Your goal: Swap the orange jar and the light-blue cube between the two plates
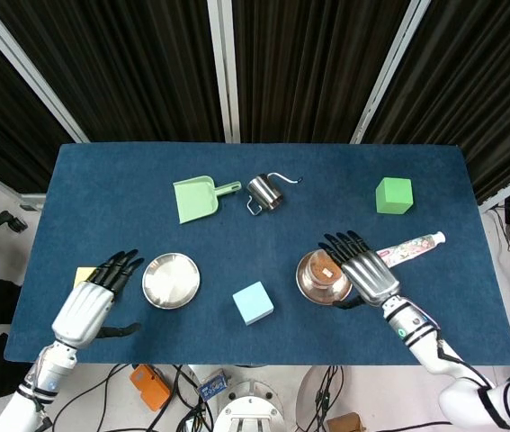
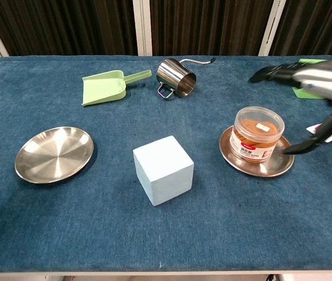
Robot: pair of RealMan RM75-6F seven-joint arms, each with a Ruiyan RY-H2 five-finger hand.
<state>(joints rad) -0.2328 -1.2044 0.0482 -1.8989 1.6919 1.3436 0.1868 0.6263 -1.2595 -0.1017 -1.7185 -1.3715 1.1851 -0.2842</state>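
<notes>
Your desk (image 1: 102,189) carries everything, and the landmark to steer by is the light-blue cube (image 2: 163,169), which sits on the cloth between the two plates and on neither, so it looks like your half-way parking spot while the swap is unfinished. To the cube's right, the right plate (image 2: 280,167) now bears the orange jar (image 2: 257,134), upright, so that half of the job reads as done. To the cube's left, the left plate (image 2: 53,153) lies bare and is the cube's likely destination. Your right hand (image 1: 367,272) hangs just beside the jar with fingers spread wide, holding nothing; your left hand (image 1: 93,297) is likewise wide and holds nothing, beyond the left plate from the cube, over a yellow block (image 1: 81,274) at the desk's edge. Behind the cube sit a green dustpan (image 2: 105,86) and a steel cup (image 2: 174,76), both well clear of the cube-to-plate path; a green cube (image 1: 393,195) and a toothpaste tube (image 1: 409,247) lie far right, beyond the jar. Nothing blocks the route.
</notes>
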